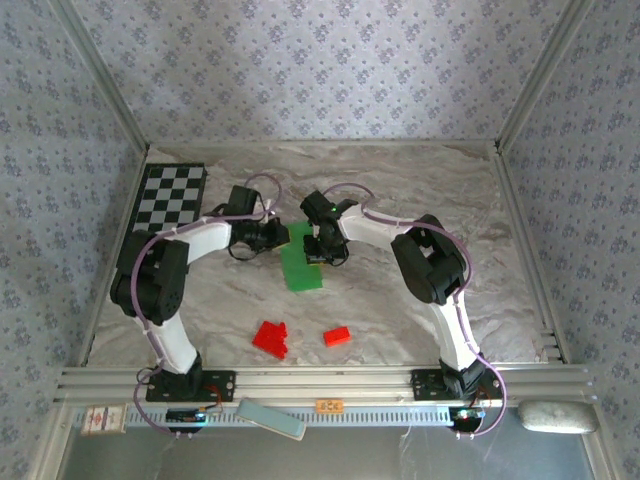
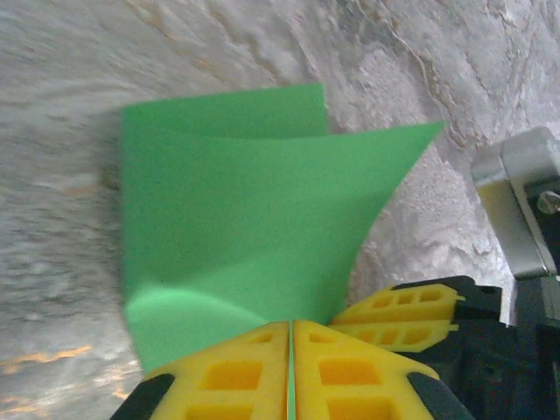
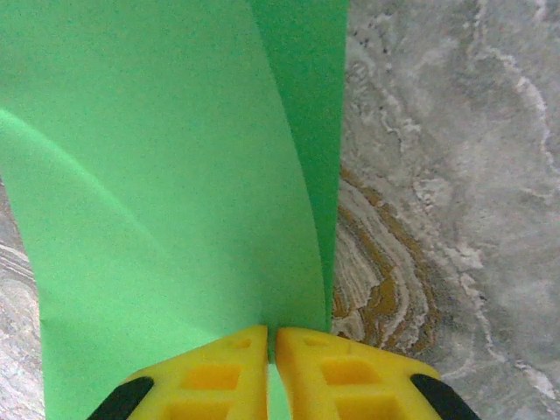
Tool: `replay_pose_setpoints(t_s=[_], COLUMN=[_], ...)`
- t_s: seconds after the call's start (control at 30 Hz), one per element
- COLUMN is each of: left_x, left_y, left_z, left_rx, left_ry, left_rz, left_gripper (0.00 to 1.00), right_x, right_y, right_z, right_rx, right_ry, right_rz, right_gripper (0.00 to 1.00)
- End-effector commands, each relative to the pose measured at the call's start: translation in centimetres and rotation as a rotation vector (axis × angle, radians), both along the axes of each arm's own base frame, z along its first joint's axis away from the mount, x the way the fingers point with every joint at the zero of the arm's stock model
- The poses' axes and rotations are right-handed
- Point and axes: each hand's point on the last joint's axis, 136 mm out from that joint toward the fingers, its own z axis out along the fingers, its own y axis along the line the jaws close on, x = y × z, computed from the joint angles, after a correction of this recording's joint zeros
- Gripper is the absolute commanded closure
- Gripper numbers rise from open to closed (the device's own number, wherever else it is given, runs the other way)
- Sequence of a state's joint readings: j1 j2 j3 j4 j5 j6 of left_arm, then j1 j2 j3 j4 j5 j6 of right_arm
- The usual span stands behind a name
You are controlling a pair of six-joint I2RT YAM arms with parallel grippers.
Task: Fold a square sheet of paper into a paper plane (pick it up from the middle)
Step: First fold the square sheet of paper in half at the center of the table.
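Note:
The square sheet of paper (image 1: 301, 270) is bright green and lies bent in a loose fold at the middle of the marble table. My left gripper (image 1: 281, 236) is shut above its left edge. In the left wrist view the yellow fingertips (image 2: 254, 350) meet at the left gripper (image 2: 290, 322), above the paper (image 2: 236, 210), which curls up with one corner pointing right. My right gripper (image 1: 319, 248) is shut on the opposite edge. In the right wrist view the right gripper (image 3: 271, 331) clamps the curved paper (image 3: 166, 175). The right gripper's fingers (image 2: 402, 317) sit close beside the left ones.
Two red blocks (image 1: 270, 338) (image 1: 337, 336) lie on the table nearer the arm bases. A black-and-white checkered board (image 1: 172, 195) rests at the back left. Metal frame rails (image 1: 320, 380) and patterned walls bound the table. A pale flat object (image 1: 270, 418) lies below the front rail.

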State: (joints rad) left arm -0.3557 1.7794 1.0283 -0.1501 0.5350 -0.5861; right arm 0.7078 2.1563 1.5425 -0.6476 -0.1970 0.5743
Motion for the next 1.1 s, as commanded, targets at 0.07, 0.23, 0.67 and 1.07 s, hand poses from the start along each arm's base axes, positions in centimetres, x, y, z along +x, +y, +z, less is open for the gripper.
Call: replay_pose_setpoints(t_s=[0.07, 0.23, 0.67, 1.07], left_x=[1.0, 2.2, 5.4, 4.4], left_y=[-0.4, 1.5, 6.3, -0.1], left_z=[-1.8, -4.6, -4.0, 0.4], left_rx=[0.003, 0.095, 0.185, -0.115], left_ry=[0.033, 0.062, 0.037, -0.072], left_rz=[0.009, 0.056, 0.159, -0.002], left_gripper=[0.91, 0.91, 0.91, 0.91], right_x=[-5.1, -5.0, -5.1, -4.9], right_y=[-10.8, -10.9, -11.6, -11.1], right_z=[-8.5, -8.5, -8.7, -8.7], right_rx=[-0.465, -0.473, -0.506, -0.496], right_ry=[0.191, 0.186, 0.177, 0.171], right_rz=[-0.007, -0.005, 0.004, 0.005], right_gripper=[0.84, 0.84, 0.84, 0.84])
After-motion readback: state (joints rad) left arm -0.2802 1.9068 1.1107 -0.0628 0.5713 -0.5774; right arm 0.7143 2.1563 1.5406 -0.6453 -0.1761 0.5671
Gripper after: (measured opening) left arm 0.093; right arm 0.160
